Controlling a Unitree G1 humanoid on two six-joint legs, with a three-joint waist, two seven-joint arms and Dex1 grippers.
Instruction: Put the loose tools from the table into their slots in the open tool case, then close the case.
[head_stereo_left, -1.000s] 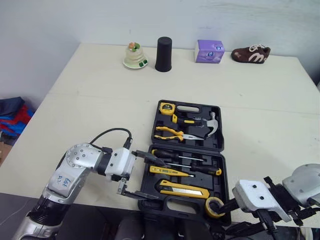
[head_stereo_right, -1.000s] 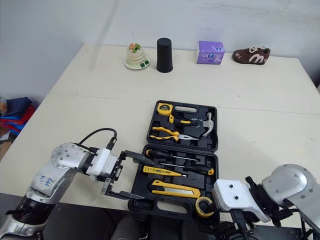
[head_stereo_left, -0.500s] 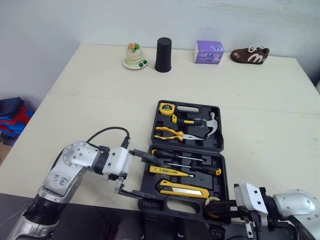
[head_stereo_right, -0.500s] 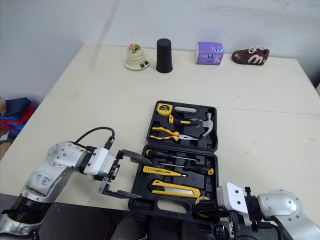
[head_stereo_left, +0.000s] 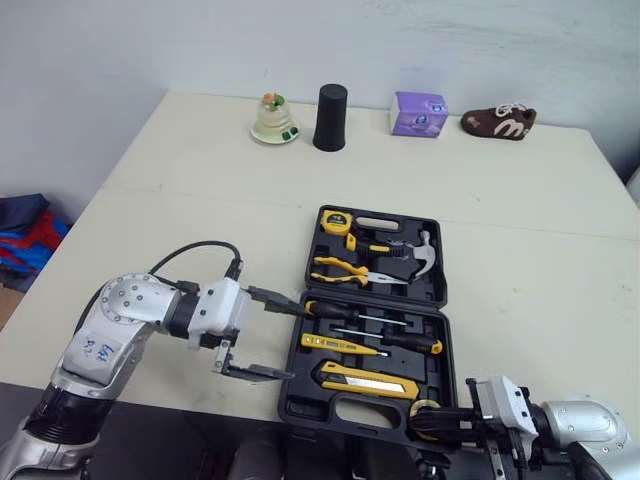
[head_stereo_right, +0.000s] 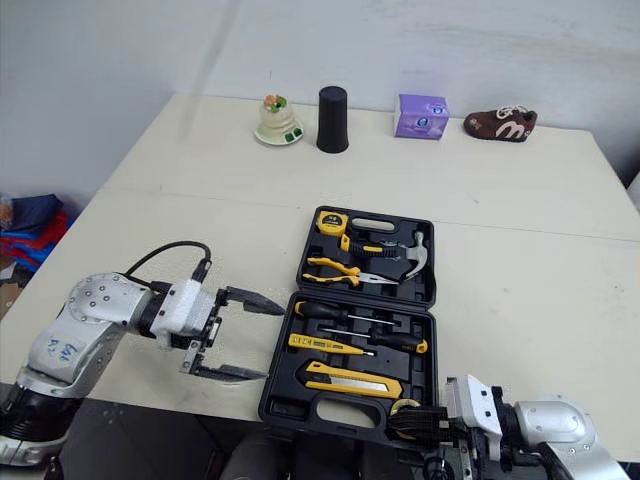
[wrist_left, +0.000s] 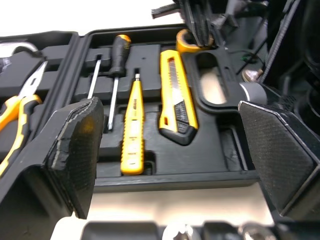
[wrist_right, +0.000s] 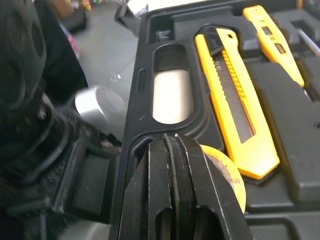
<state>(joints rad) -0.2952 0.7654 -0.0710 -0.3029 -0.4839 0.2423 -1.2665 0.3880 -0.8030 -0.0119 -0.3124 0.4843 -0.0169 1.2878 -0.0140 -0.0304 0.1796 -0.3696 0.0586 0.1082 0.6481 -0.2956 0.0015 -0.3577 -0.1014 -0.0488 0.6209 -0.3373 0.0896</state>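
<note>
Nearest you, your right gripper (wrist_right: 174, 145) has its fingers drawn together with no gap showing. Its tips lie against the yellow tape roll (wrist_right: 225, 172), which sits in the near corner pocket of the tool case (head_stereo_right: 280, 395). You can't tell whether they pinch the roll's wall or only rest beside it. The roll looks light, stiff and smooth-sided, so take it across the wall of the ring, not over the outside.

Your left gripper (head_stereo_right: 272, 341) is spread wide and empty, with its fingertips just at the case's side edge. Straight beyond them lie the utility knife (head_stereo_left: 365, 380), the yellow voltage tester (head_stereo_left: 340, 345) and two screwdrivers (head_stereo_left: 345, 312), each seated in its own slot.

Past the hinge, further from both grippers, the other half holds the pliers (head_stereo_left: 345, 268), the hammer (head_stereo_left: 405, 262) and the tape measure (head_stereo_left: 333, 218).

Every slot you can see looks filled, so closing seems the step in hand. The case is rigid moulded plastic, and the far half probably swings heavy with the hammer in it. Grip its far rim near the handle cutout, where the wall is bare, and steady the near half. Expect the smooth plastic to be slippery

Well beyond reach stand a black cup (head_stereo_left: 330, 103), a purple box (head_stereo_left: 418, 113) and a brown shoe (head_stereo_left: 500, 122)
</note>
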